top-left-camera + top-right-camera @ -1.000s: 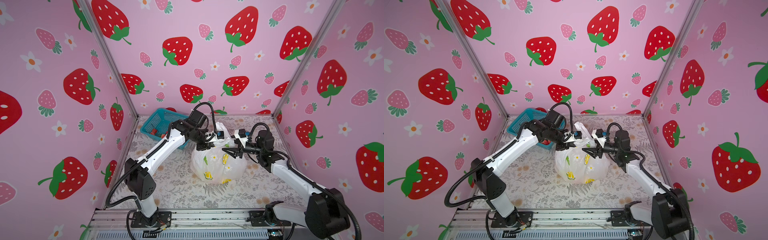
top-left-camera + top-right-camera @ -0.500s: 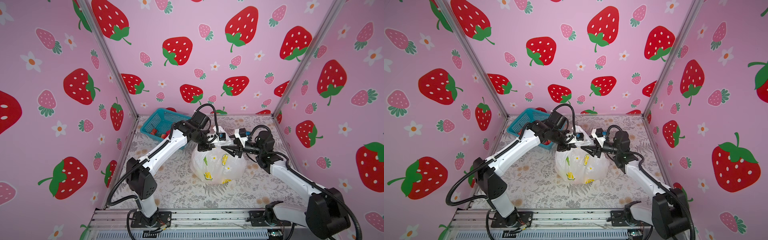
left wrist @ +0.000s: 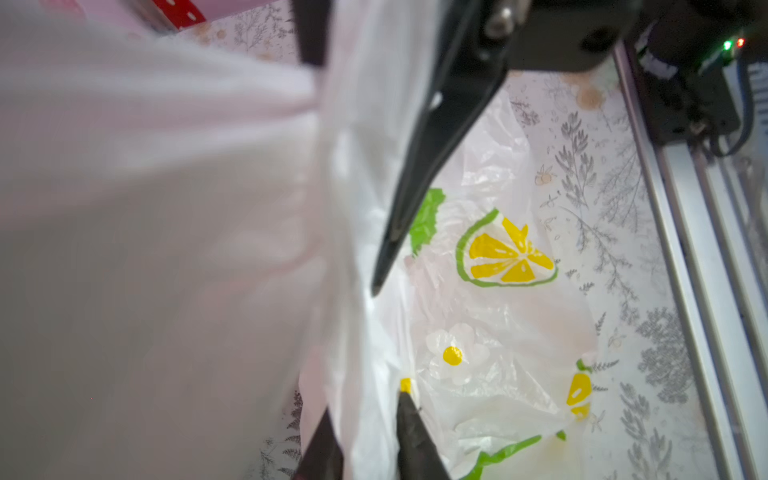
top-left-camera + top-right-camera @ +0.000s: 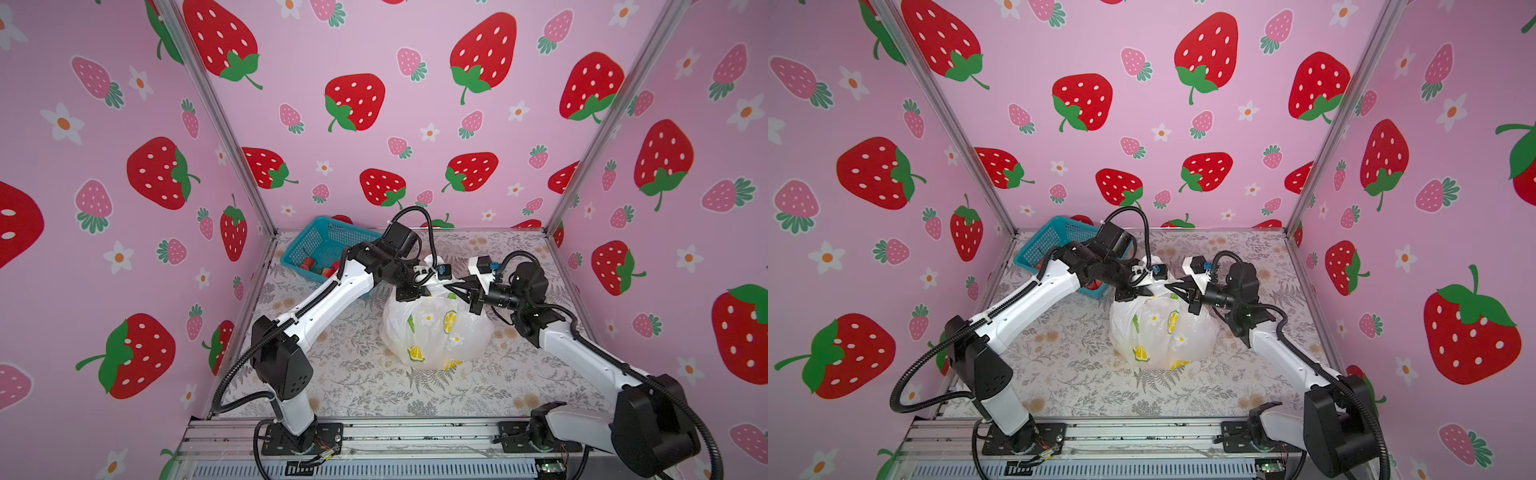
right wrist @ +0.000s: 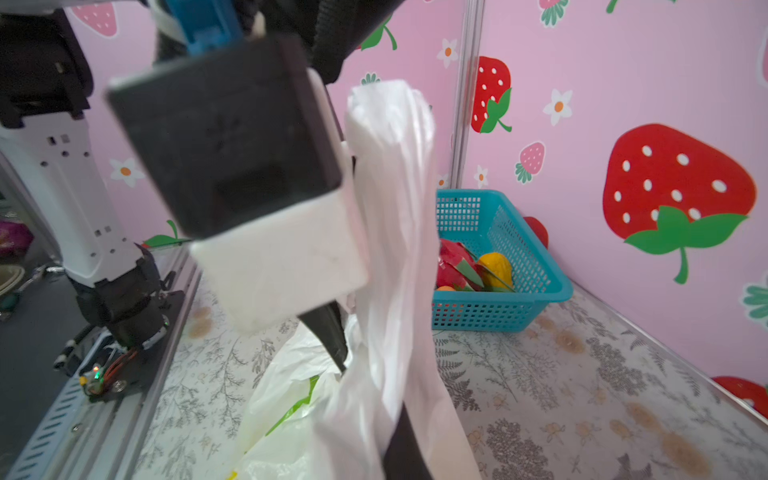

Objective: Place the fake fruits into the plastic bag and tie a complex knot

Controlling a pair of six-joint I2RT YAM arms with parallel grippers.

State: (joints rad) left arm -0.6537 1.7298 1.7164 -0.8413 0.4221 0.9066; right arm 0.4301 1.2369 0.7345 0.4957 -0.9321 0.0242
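We see the plastic bag [image 4: 434, 332] mid-worktop [image 4: 365, 386], basket [image 4: 320, 245] at the far left corner, pink strawberry walls [image 4: 415, 124]. Right fingers [image 4: 449, 287] clamp the bag's handle; left fingers [image 4: 419, 291] state unclear.

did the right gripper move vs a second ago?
Barely. In both top views the right gripper has stayed at the gathered top of the plastic bag, closing there.
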